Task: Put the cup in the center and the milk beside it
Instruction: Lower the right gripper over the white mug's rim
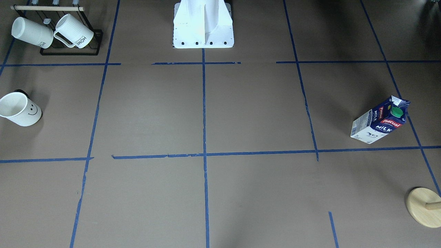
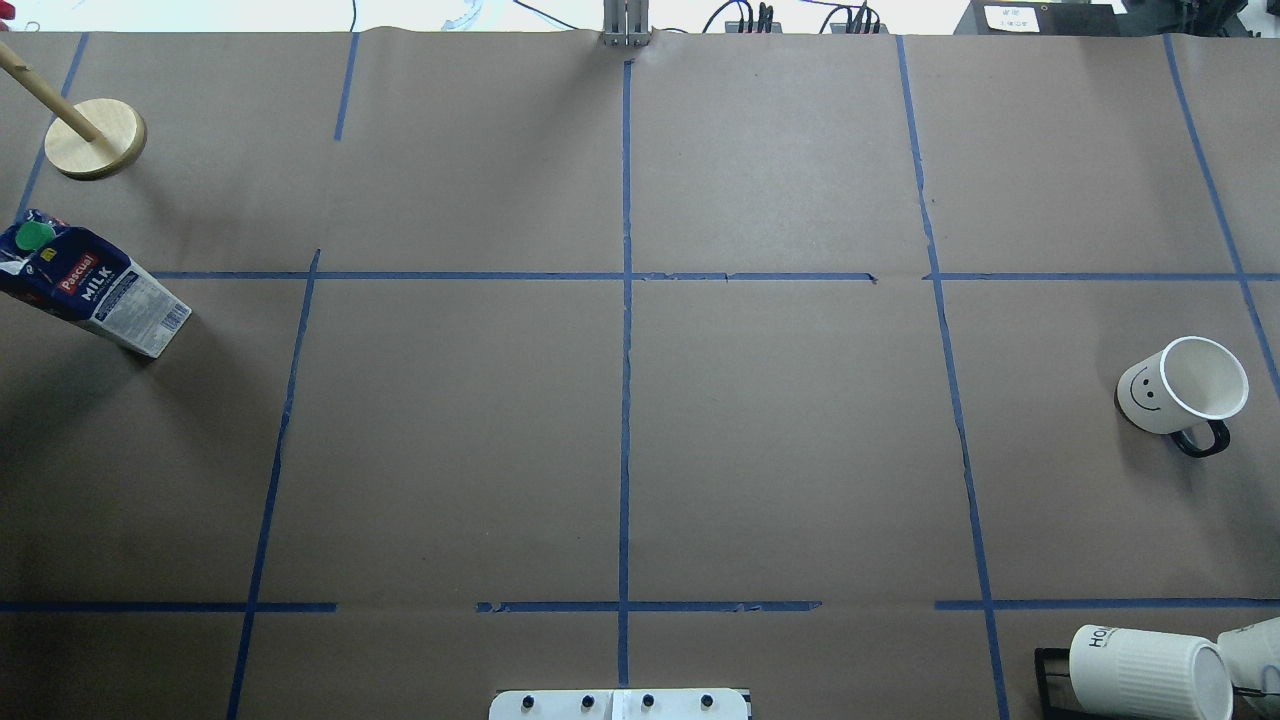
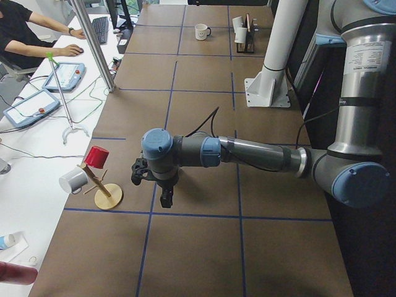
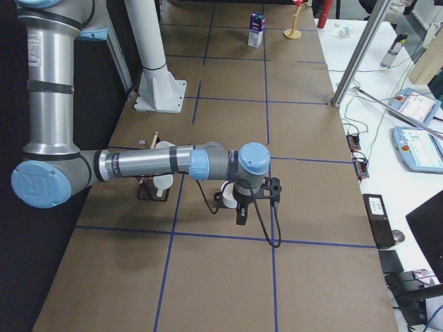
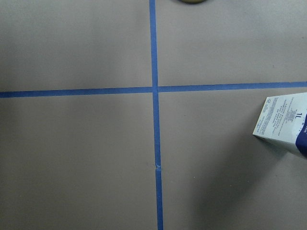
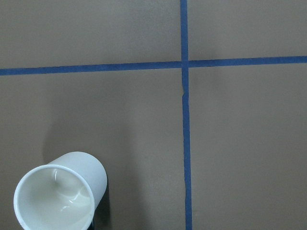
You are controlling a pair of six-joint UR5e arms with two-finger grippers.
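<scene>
The cup [image 2: 1183, 385] sat just beside and below the right gripper [image 4: 240, 217], the milk [image 2: 90, 292] near the left gripper [image 3: 165, 200]; both grippers were open

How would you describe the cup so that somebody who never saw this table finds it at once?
Start at the brown table with blue tape lines and go to the end on the robot's right, where a black rack holds two mugs. The cup stands alone on the paper near that rack. Unlike those ribbed "HOME" mugs, it is smooth white with a black smiley face.
</scene>
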